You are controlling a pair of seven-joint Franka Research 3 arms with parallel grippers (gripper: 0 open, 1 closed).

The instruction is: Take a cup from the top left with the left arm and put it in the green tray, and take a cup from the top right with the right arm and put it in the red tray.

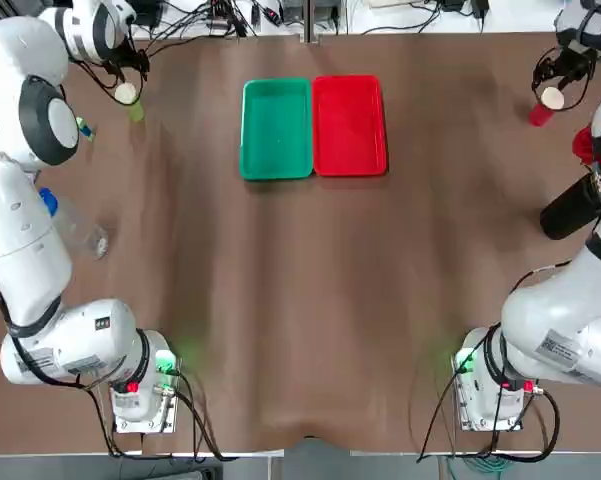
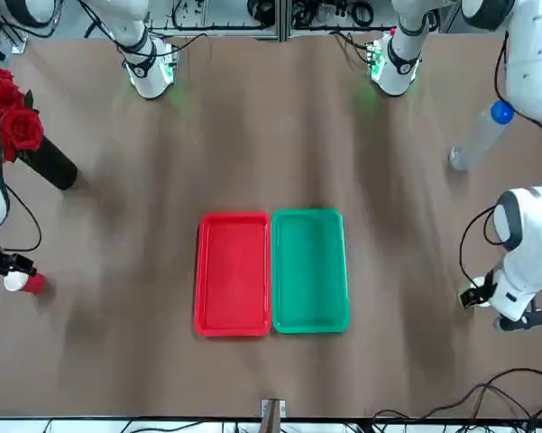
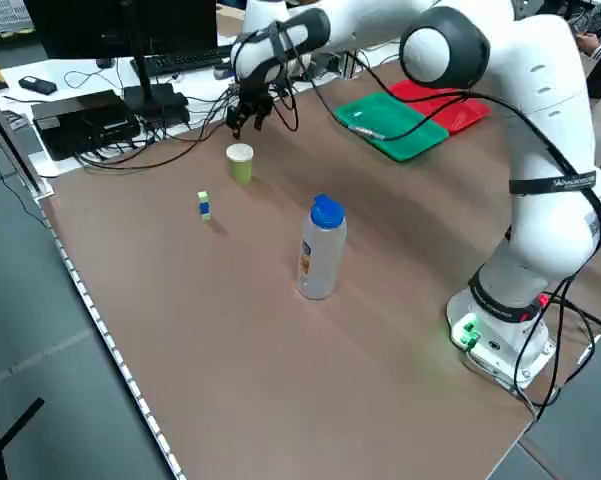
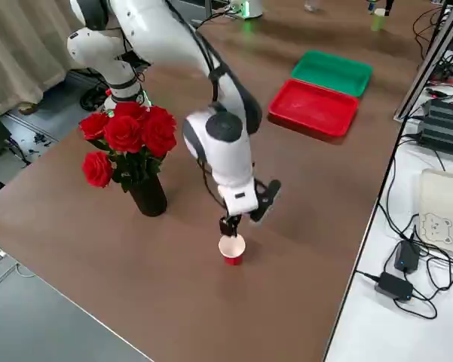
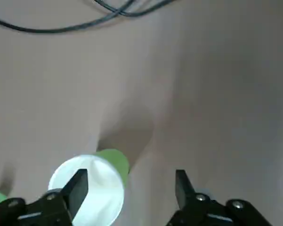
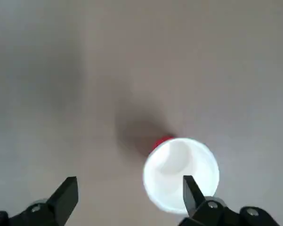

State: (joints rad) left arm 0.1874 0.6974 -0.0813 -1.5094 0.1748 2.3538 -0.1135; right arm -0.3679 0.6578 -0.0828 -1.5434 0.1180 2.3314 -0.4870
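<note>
Starting at the robot's edge of the brown table [image 1: 310, 300], the left arm [image 1: 25, 230] and the right arm [image 1: 560, 320] rise from bases set well apart, a coil of pale green cable [image 1: 488, 463] lying near the right one. Farther out on the left stands a clear bottle [image 3: 322, 255] with a blue cap, upright, and well across from it on the right is a black vase [image 4: 148, 196] of red roses [image 4: 132, 136]. Beyond these, between the two arms, the green tray [image 1: 276, 130] and the red tray [image 1: 350, 125] lie flat side by side, green to the left, neither with a cup in it. About as far out on the left, a little green-and-blue block [image 3: 204, 206] stands near the yellow-green cup [image 3: 241, 166], which is upright on the table a bit farther off. The left gripper [image 5: 131, 181] is over by that cup, its fingers spread wide and gripping nothing; one overlaps the rim in the wrist view, and I cannot tell whether they touch. At the far right the red cup [image 4: 232, 250] stands upright, with the right gripper [image 6: 131, 181] just above it, wide open and empty. Past the far edge, black cables [image 1: 205, 18] sprawl over a white surface [image 1: 380, 18].
</note>
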